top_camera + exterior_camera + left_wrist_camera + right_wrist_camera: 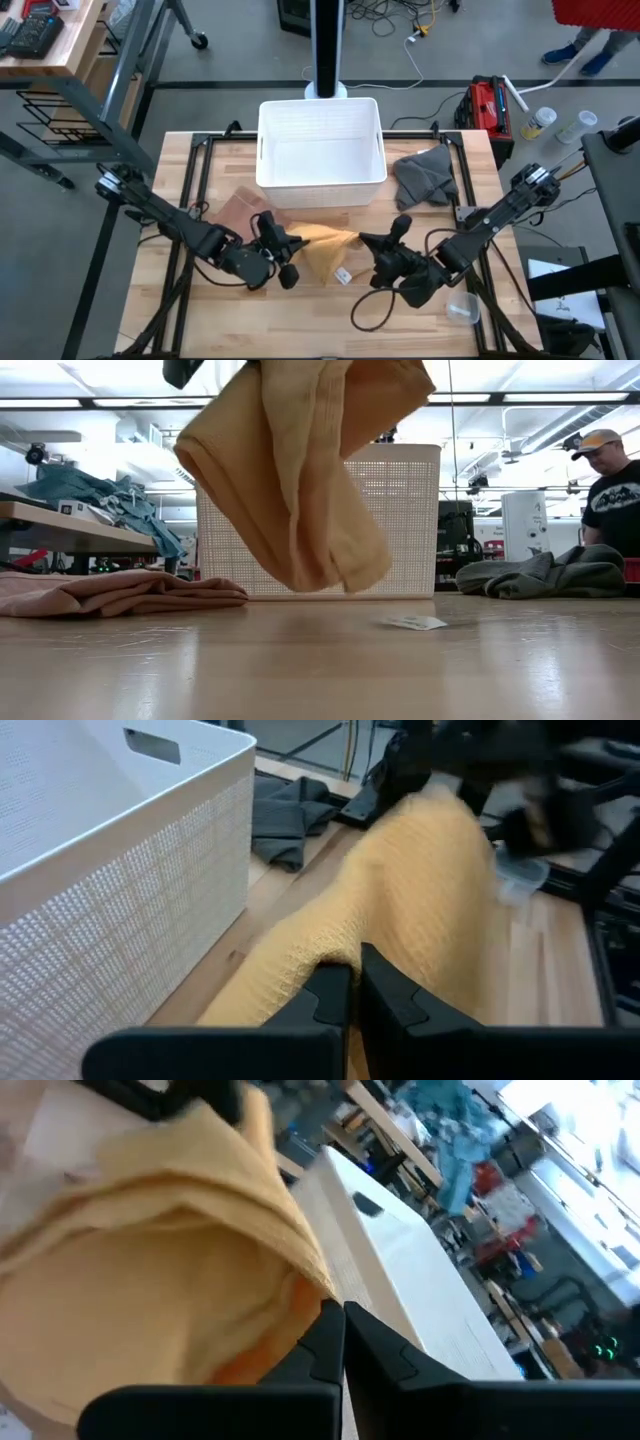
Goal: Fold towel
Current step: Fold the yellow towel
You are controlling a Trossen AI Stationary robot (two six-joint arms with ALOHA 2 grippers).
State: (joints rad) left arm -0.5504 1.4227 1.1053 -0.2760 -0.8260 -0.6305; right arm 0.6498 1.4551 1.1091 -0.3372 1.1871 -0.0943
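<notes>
I hold the yellow towel (322, 250) off the surface (180, 310) between my tools: left tool (283, 243) pinches its 9 o'clock end, right tool (372, 243) its 3 o'clock end. Its long axis runs 9-to-3, sagging toward 6.

Towel (322, 250): mustard-yellow, waffle-textured cloth. Held off the bench, stretched between two grippers, in the lower centre of the high view. In the low view it hangs from the top centre of the frame (300, 470) in loose doubled folds, its lowest edge just clear of the bench. Upper corners pinched; body sagging and bunched, not flat.
</notes>
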